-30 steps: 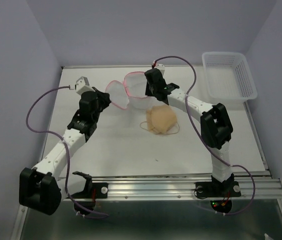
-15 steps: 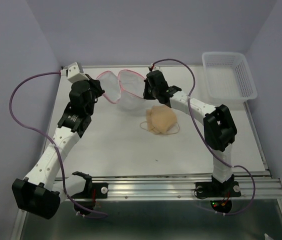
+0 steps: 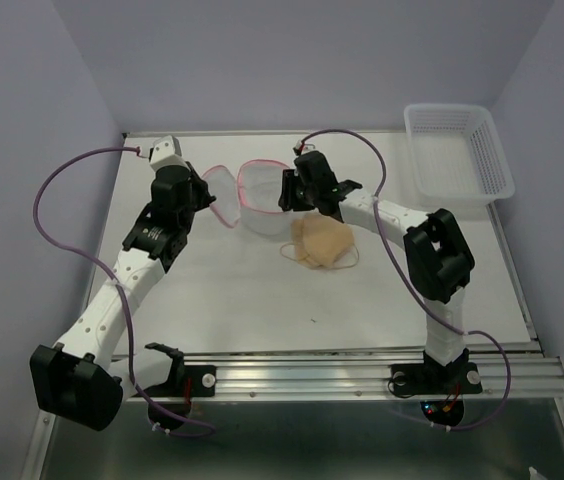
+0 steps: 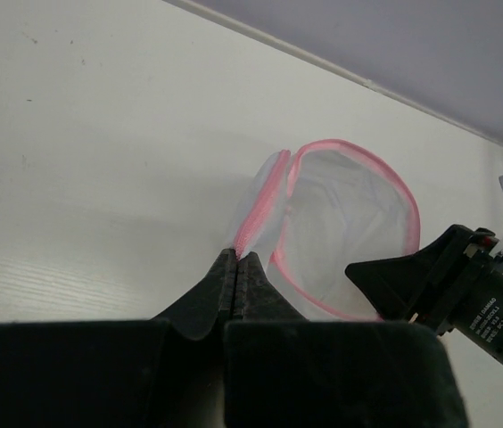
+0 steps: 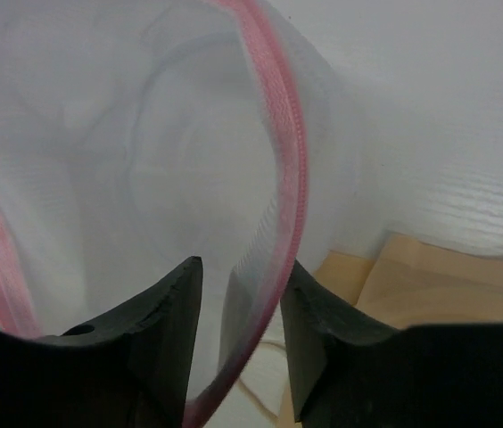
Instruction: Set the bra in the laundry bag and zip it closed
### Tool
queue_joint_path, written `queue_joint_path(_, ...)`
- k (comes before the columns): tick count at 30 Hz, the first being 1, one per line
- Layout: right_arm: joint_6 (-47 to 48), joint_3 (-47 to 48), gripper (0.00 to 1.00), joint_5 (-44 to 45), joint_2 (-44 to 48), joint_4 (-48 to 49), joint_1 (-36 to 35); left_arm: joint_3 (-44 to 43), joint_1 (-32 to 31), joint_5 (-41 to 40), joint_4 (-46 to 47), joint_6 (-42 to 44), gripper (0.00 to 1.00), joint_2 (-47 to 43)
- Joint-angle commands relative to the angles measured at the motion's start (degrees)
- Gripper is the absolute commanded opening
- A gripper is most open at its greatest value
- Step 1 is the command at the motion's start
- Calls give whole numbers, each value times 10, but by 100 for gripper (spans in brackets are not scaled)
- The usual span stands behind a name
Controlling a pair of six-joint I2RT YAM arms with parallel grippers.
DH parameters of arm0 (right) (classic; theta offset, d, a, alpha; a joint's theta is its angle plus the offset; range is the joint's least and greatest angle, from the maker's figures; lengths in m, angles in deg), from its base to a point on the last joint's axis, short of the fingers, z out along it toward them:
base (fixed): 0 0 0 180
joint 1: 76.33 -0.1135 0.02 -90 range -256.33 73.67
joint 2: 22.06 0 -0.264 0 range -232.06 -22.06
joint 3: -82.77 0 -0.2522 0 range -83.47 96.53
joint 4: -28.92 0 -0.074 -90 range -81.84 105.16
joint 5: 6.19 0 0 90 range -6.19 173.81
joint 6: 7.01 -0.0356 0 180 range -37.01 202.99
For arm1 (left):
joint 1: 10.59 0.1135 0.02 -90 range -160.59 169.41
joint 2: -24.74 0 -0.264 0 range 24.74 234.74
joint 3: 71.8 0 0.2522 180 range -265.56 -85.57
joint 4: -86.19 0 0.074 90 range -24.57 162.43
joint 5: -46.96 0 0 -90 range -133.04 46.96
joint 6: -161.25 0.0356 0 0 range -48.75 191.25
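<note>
The laundry bag (image 3: 254, 192) lies on the bench (image 3: 242, 300) with its mouth open. It is a round pouch of thin white net with a pink zip edge, and its two halves fall apart like a shell. The left end effector (image 3: 206, 196) is at the left side of the bag. In the left wrist view, the left end effector (image 4: 236, 259) has its two black fingers pressed tight together. They pinch the pink edge of the bag (image 4: 345, 223), which sticks out past their tips. The right end effector (image 3: 288, 190) is at the right side of the bag, over the rim. In the right wrist view, the right end effector (image 5: 241, 267) has its fingers spread a little. The pink rim of the bag (image 5: 144, 134) runs down through the gap between them, close to one finger, but it is not squeezed. The bra (image 3: 322, 242) is a soft tan bundle. It lies on the bench just beside the bag, on its near right side, and it is not inside. A thin strap loops out from it, and I cannot tell if the bra touches the net. The right wrist view shows a bit of the bra (image 5: 430, 285) just past the bag's rim. A white plastic basket (image 3: 459, 150) stands well apart from the bag, off to its right.
</note>
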Motion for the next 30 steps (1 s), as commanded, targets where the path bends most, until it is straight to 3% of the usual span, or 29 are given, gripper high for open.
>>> queue_joint_path(1,32,-22,58,-29,45,32,3,10,0,25,62,65,0,-23)
queue_joint_path(3,44,-46,80,-34,71,33,3,12,0,45,95,92,0,-23)
queue_joint_path(7,54,-87,100,-57,126,56,3,3,0,38,86,96,0,-8)
queue_joint_path(18,9,-221,100,-89,259,87,62,-23,0,46,65,73,0,16)
queue_joint_path(27,-78,-406,100,-272,339,156,269,-34,0,49,65,78,0,23)
queue_joint_path(30,-81,-455,100,-319,336,209,296,-30,0,51,65,81,0,23)
